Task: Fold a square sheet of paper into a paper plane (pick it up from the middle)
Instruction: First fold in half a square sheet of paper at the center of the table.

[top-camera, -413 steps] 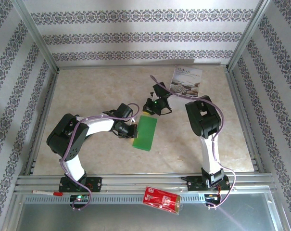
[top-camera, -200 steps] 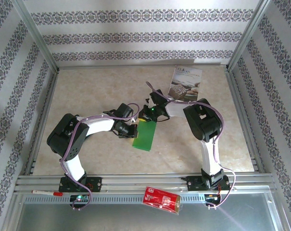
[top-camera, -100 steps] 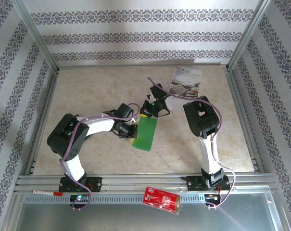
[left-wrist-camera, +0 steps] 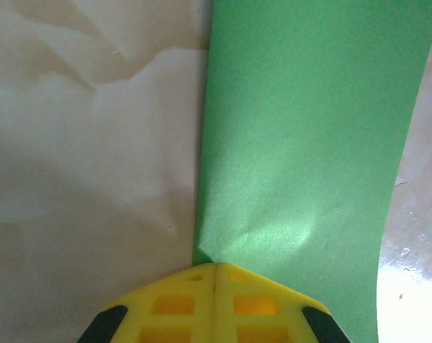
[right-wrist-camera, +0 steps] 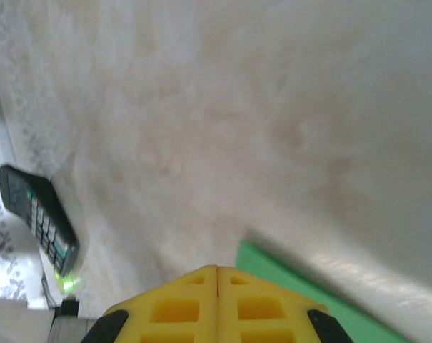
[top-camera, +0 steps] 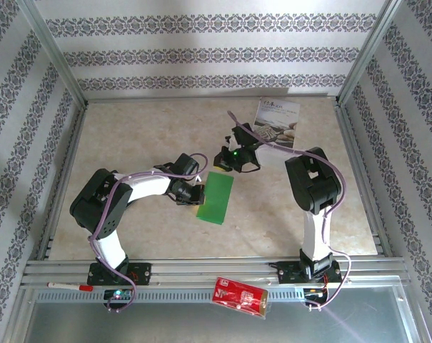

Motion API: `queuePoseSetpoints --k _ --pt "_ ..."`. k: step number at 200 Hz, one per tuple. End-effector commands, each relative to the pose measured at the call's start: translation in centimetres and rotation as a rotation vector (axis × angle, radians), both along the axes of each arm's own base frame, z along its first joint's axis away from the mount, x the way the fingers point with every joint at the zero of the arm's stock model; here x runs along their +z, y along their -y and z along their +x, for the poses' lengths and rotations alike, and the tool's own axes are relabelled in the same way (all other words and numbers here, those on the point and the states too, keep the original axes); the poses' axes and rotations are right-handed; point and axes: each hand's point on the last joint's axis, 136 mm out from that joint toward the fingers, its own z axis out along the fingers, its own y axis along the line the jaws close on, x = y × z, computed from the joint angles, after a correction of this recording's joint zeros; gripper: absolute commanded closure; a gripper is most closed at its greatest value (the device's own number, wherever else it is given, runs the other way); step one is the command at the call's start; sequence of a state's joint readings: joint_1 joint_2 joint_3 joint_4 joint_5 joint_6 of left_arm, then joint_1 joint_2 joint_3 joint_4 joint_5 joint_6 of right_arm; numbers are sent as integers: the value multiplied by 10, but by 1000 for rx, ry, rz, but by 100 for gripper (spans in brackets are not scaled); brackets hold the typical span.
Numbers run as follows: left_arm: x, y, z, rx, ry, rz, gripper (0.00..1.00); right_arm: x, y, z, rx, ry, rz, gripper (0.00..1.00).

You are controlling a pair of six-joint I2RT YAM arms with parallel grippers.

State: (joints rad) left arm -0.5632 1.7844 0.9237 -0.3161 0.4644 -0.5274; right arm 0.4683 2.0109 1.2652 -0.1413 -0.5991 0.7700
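The top external view is bright and evenly lit from above, sharp throughout; soft, short shadows lie on the table (top-camera: 144,136) under the arms. The frame posts (top-camera: 53,53) lean outward toward 10 and 2 o'clock. In the left wrist view the square sheet of paper (left-wrist-camera: 301,143) carries a pale sheen near 5 o'clock, white glare burns the table at 4 o'clock, and the left gripper (left-wrist-camera: 216,275) at 6 o'clock is blurred. The right wrist view is hazy and washed, overexposed at 8 o'clock, with the right gripper (right-wrist-camera: 217,275) out of focus.
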Motion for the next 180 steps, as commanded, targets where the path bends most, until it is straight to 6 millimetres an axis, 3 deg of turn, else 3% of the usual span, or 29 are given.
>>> queuePoseSetpoints --k 1,33,114,131,144,180 --pt "-75 -72 -72 -12 -239 389 100 -2 -16 -16 28 -18 38 95" --pt "-73 -71 -70 -12 -233 386 100 -22 -24 -26 40 -53 21 95" --pt "-61 -60 -59 -14 -201 347 100 -61 -3 -27 38 -86 -69 96" --pt "-49 -49 -49 -15 -165 303 100 -71 5 -30 39 -93 -102 96" --pt "-36 -41 -40 -9 -136 267 94 -75 9 -32 43 -92 -122 96" --pt "21 -7 -10 7 -11 92 69 -87 15 -41 55 -113 -149 97"
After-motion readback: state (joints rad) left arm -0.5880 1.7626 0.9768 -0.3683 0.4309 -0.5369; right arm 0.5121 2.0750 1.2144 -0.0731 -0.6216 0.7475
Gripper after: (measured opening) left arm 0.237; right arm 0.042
